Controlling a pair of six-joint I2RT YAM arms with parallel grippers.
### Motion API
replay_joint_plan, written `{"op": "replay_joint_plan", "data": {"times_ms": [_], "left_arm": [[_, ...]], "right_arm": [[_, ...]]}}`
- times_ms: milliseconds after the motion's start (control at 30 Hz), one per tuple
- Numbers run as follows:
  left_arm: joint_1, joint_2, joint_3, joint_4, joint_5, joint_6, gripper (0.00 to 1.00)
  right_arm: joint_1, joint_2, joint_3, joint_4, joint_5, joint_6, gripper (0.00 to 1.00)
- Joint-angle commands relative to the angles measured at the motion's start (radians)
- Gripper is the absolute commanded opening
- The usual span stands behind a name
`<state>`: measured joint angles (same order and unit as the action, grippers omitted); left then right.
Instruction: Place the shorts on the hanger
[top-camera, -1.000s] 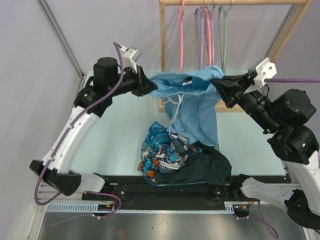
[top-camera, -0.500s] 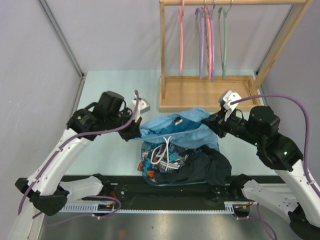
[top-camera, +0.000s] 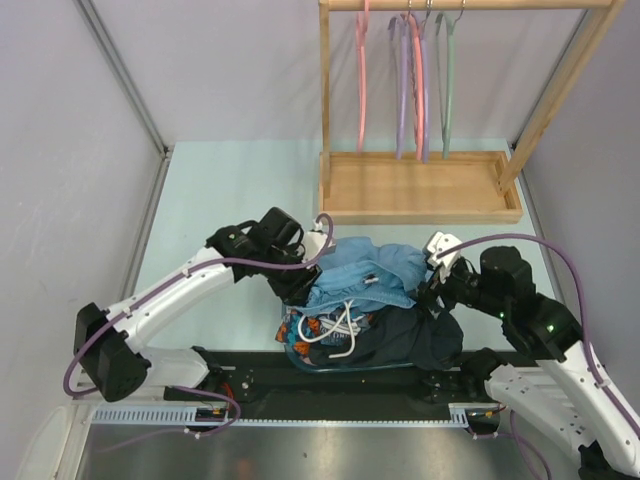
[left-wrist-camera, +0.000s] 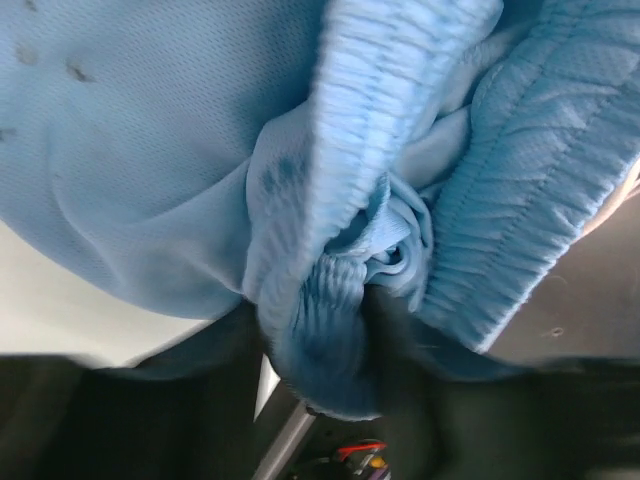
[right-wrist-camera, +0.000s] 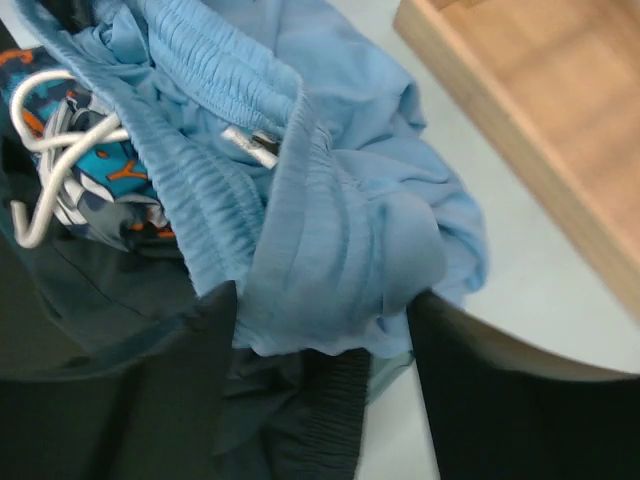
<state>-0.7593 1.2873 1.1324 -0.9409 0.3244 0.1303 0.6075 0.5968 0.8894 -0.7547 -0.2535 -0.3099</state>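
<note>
The light blue shorts (top-camera: 365, 272) lie crumpled on top of the clothes pile at the near middle of the table, their white drawstring (top-camera: 336, 325) trailing forward. My left gripper (top-camera: 305, 285) is at their left end and open, with bunched waistband (left-wrist-camera: 330, 250) loose between its dark fingers (left-wrist-camera: 230, 350). At the right end my right gripper (top-camera: 432, 290) stands wide open, and a fold of the shorts (right-wrist-camera: 330, 200) lies between its fingers (right-wrist-camera: 440, 340). The sage hanger (top-camera: 447, 80) hangs on the rack at the back, far from both grippers.
A blue-and-orange patterned garment (top-camera: 303, 328) and a black garment (top-camera: 415, 335) lie under the shorts. The wooden rack's base tray (top-camera: 420, 190) sits just behind them. Pink hangers (top-camera: 362, 80) and purple ones (top-camera: 404, 90) hang beside the sage one.
Both arms came down and toward me from rack height, lowering the stretched shorts onto the pile. Both grippers, shut on the shorts before, have opened.
</note>
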Motion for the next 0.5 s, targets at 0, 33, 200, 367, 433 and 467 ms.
{"op": "replay_joint_plan", "data": {"times_ms": [0, 33, 200, 367, 433, 467], "left_arm": [[0.0, -0.081, -0.006, 0.036, 0.03, 0.063, 0.6], [0.0, -0.1, -0.002, 0.037, 0.031, 0.068, 0.71], [0.006, -0.2, 0.055, 0.022, 0.019, 0.092, 0.89], [0.025, -0.244, 0.158, 0.039, -0.022, 0.078, 0.95], [0.025, -0.249, 0.207, 0.062, -0.034, 0.072, 0.99], [0.028, -0.249, 0.228, 0.066, -0.036, 0.071, 1.0]], "right_arm": [[-0.015, -0.048, 0.022, 0.017, 0.002, -0.017, 0.8], [-0.014, -0.048, 0.026, 0.031, 0.023, 0.001, 0.87], [-0.015, -0.025, 0.129, 0.046, 0.115, 0.124, 0.95], [-0.057, 0.021, 0.277, 0.106, 0.166, 0.201, 1.0], [-0.072, 0.072, 0.331, 0.121, 0.206, 0.227, 1.0], [-0.077, 0.093, 0.359, 0.141, 0.221, 0.241, 1.0]]}}
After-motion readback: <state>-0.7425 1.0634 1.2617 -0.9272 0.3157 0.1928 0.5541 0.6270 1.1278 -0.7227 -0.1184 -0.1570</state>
